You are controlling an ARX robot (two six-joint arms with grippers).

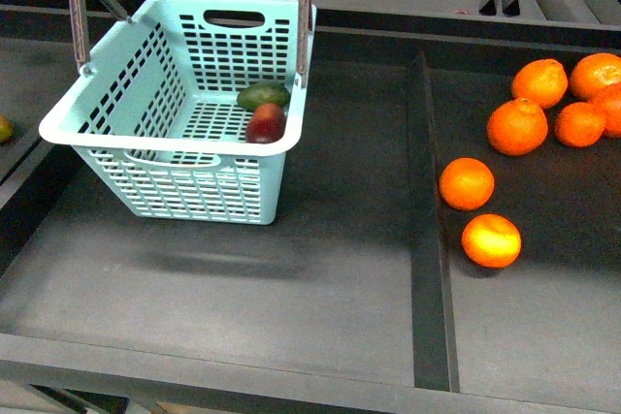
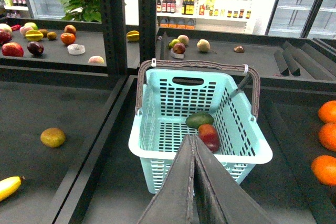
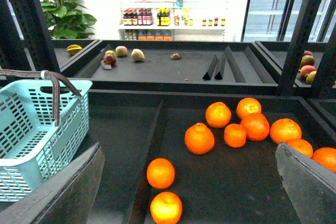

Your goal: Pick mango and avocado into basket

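Note:
The light teal basket (image 1: 107, 133) stands on the dark shelf at the left, handles raised. Inside it lie the green avocado (image 1: 262, 95) and the deep red mango (image 1: 266, 123), touching each other at its right side. In the left wrist view the basket (image 2: 252, 150) holds the avocado (image 2: 199, 119) and mango (image 2: 209, 136); my left gripper (image 2: 192, 141) is shut and empty, held above and in front of the basket. My right gripper (image 3: 189, 182) is wide open and empty over the orange compartment; the basket (image 3: 37, 129) shows beside it. Neither gripper shows in the front view.
Several oranges (image 1: 516, 126) lie in the right compartment, beyond a raised divider (image 1: 427, 220); they also show in the right wrist view (image 3: 199, 138). A yellow-green fruit (image 2: 53, 137) and a banana (image 2: 8, 187) lie in the left compartment. More fruit sits on the back shelf (image 2: 178, 45).

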